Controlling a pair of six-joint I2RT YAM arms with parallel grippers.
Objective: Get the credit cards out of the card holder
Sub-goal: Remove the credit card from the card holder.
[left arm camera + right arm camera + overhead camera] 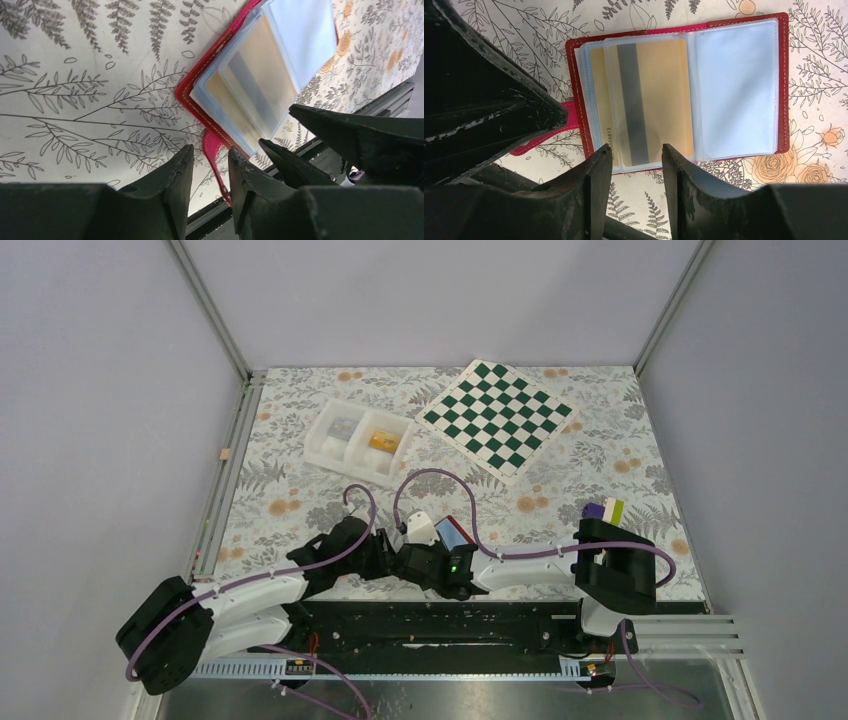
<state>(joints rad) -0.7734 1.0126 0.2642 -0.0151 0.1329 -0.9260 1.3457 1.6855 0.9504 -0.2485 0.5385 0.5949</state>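
At the wallet's (782, 85) edge, left gripper (210, 149) and right gripper (635, 147) gape narrowly, empty. Clear sleeves (734, 85) blur the cards (659, 90).

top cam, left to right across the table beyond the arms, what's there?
White two-compartment tray → chessboard → small purple-and-green object.

A: How is the scene lit?
B: Brightly and evenly; only soft shadows are cast on the bench (290, 500).
A: Any glare?
B: A pale sheen is seen on the card holder (734, 90).
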